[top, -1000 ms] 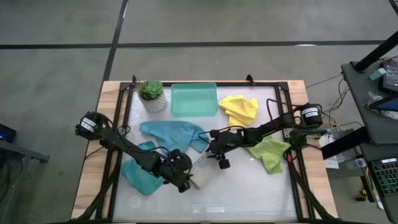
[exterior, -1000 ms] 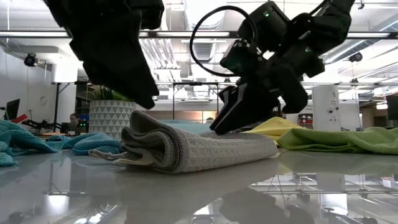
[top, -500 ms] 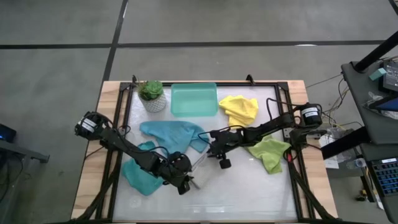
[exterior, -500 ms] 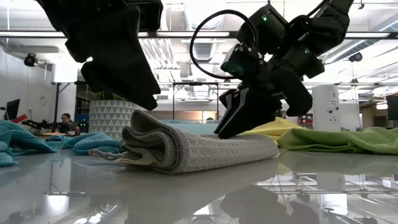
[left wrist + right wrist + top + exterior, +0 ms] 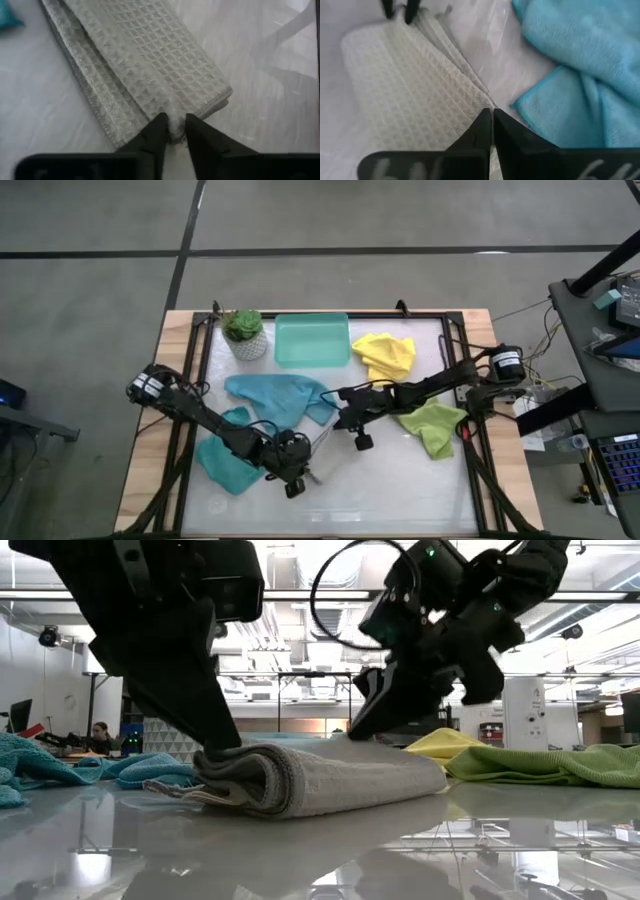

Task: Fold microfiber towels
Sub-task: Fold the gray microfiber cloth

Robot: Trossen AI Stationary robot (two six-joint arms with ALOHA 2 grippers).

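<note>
A: What has changed in the last second?

B: In the low view the left gripper (image 5: 215, 740) has come down onto the near end of the folded light grey waffle-weave towel (image 5: 320, 775) at centre frame. A second ago it hung above that end. Its wrist view shows the fingers nearly closed, pinching a small tuft of the towel's edge (image 5: 172, 125).

A: And the right gripper?

B: The right gripper (image 5: 491, 125) sits at the towel's far end; its fingers are pressed together at the cloth's corner. Whether fabric is caught between them, I cannot tell.

A: Where is the towel on the tabletop?

B: Lower centre of the high view, mostly hidden beneath both arms. The large teal-blue terry towel (image 5: 275, 392) lies just above it, another teal-blue one (image 5: 228, 462) lower left, the yellow cloth (image 5: 385, 355) upper right, the lime green cloth (image 5: 435, 425) right.

A: What does it mean for the task?

B: Probably the grey towel is about to get another fold, or be lifted away. Four cloths remain rumpled.
</note>
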